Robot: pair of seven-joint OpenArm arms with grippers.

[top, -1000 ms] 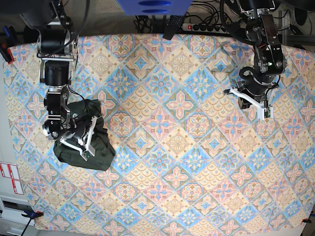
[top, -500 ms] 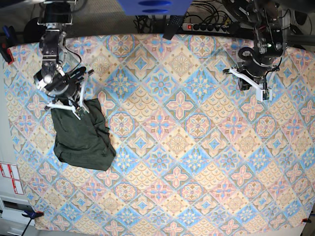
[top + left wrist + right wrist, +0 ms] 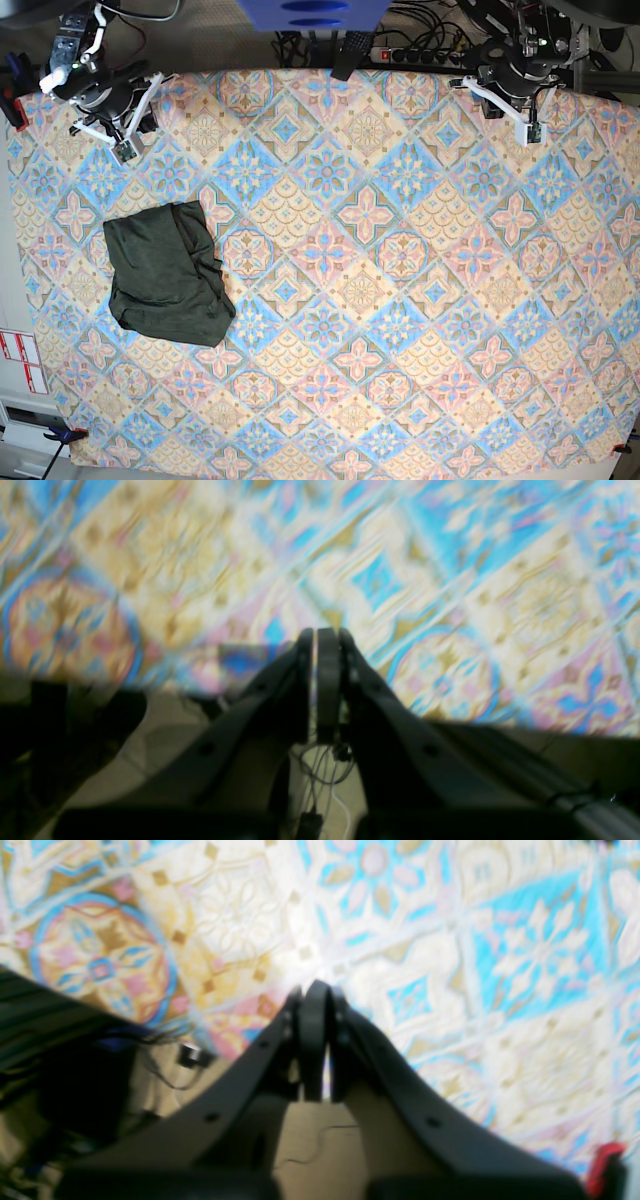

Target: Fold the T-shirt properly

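Note:
The dark olive-green T-shirt (image 3: 165, 272) lies folded into a compact bundle on the left part of the patterned tablecloth (image 3: 380, 300), with no gripper touching it. My right gripper (image 3: 125, 148) is up at the table's far left corner, well above the shirt, shut and empty. In the right wrist view its fingertips (image 3: 316, 990) are pressed together over the cloth's edge. My left gripper (image 3: 532, 135) is at the far right corner, also shut and empty; in the left wrist view, its fingers (image 3: 322, 640) meet.
A power strip (image 3: 425, 56) and cables lie beyond the table's far edge. A blue object (image 3: 312, 12) hangs at top centre. Clamps hold the cloth at the near left corner (image 3: 62, 434) and the left edge (image 3: 12, 105).
The right gripper has left the shirt and drawn back to the far left corner. The left gripper has drawn back to the far right corner. The shirt stays folded in place.

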